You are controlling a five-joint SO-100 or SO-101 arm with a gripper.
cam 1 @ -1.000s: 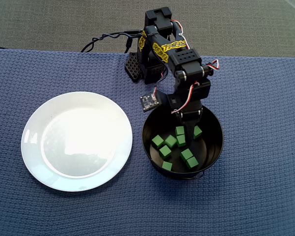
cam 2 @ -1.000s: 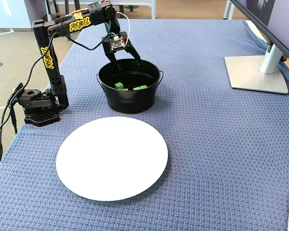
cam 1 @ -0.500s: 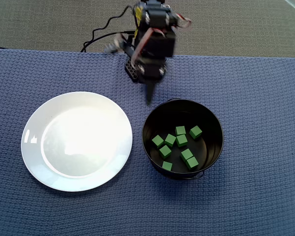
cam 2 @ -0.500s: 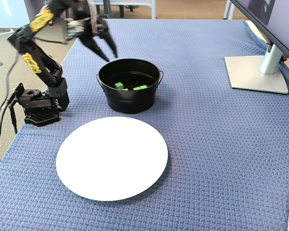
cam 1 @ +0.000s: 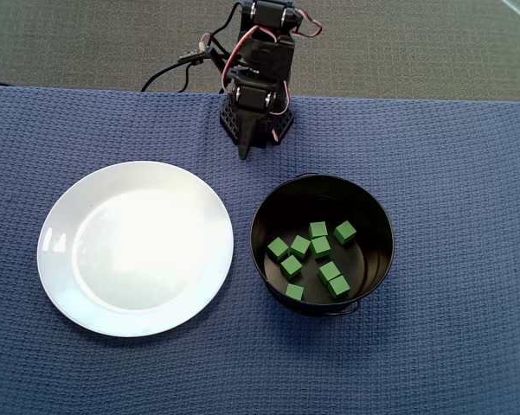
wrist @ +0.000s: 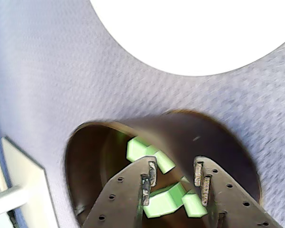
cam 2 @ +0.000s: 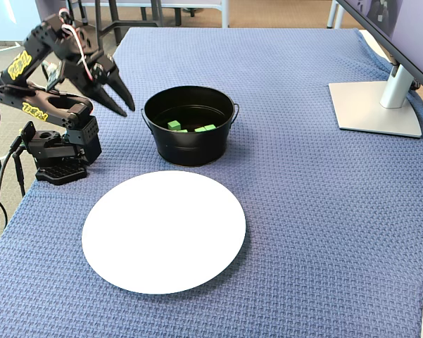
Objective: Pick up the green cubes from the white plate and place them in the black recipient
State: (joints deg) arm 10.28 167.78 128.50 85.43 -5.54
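Observation:
Several green cubes lie on the floor of the black recipient, a round pot right of the white plate in the overhead view. The plate is bare. My gripper is folded back near the arm's base, behind the pot and apart from it. In the fixed view the gripper hangs open left of the pot, where a few cubes show. In the wrist view the open gripper holds nothing; cubes in the pot show behind it, the plate above.
A blue woven cloth covers the table. A monitor's grey stand sits at the far right of the fixed view and its base shows at the left of the wrist view. The arm's base and cables stand at the cloth's left edge.
The arm has pulled up and back from over the pot toward its base. The gripper has left the pot's mouth and stays open. The cubes in the pot have not moved.

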